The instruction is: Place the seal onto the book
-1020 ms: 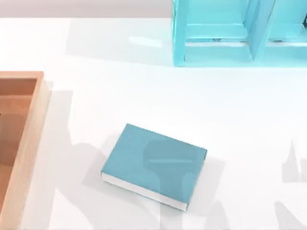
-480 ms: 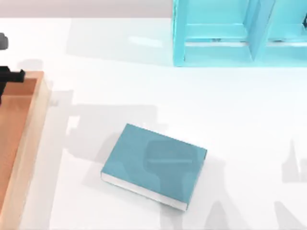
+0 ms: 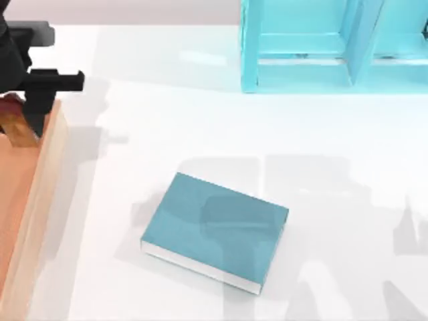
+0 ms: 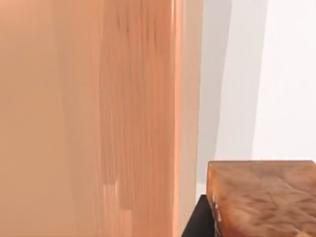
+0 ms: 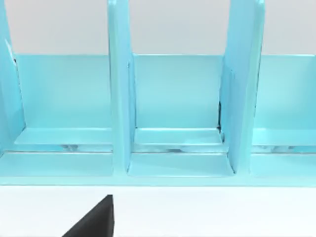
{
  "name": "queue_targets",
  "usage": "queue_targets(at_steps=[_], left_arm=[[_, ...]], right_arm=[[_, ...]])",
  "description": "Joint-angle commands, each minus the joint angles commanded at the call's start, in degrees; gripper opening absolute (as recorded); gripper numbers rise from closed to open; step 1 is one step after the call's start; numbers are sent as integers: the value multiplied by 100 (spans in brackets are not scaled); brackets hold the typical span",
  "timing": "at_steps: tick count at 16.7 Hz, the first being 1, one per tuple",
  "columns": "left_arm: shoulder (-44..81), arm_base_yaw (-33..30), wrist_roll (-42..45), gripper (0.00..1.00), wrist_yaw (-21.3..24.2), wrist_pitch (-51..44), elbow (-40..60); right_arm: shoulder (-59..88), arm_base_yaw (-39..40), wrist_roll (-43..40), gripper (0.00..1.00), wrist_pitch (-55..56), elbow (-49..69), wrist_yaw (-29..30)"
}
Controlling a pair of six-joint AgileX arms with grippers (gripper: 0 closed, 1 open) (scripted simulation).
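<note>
1. The table [image 3: 200,134] is white, and every place below is given relative to the book [image 3: 214,231], which lies flat on it toward the near edge with its teal cover bare. Nothing rests on the book, so the placing itself is not yet done.
2. The wooden tray [image 3: 47,194] runs along the table's left edge, well to the left of the book. A turquoise shelf unit [image 3: 334,47] stands at the far side, beyond the book and to its right.
3. The left gripper [image 3: 23,110] is far to the left of the book and beyond it, over the tray's far corner, black body above and fingers pointing down.
4. The seal [image 3: 17,124] sits between those fingers, its orange-tan body visible under the black fingers; the left wrist view shows its body [image 4: 264,197] close up beside the tray's wall [image 4: 138,118]. The gripper looks clamped on it, so I judge the pick made.
5. What is left: carrying the seal right and nearer to the book, lowering, and letting go.
6. The right gripper [image 5: 94,219] faces the shelf unit, away from the book; whether its fingers are apart or together I cannot tell.
</note>
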Motion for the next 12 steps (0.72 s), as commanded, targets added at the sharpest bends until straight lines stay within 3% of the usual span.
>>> queue_targets(at_steps=[8, 12], left_arm=[[12, -138, -188, 0, 1, -229, 91], [479, -771, -814, 0, -63, -63, 22]], right_arm=[[0, 0, 0, 100, 0, 0, 0], [0, 0, 0, 100, 0, 0, 0]])
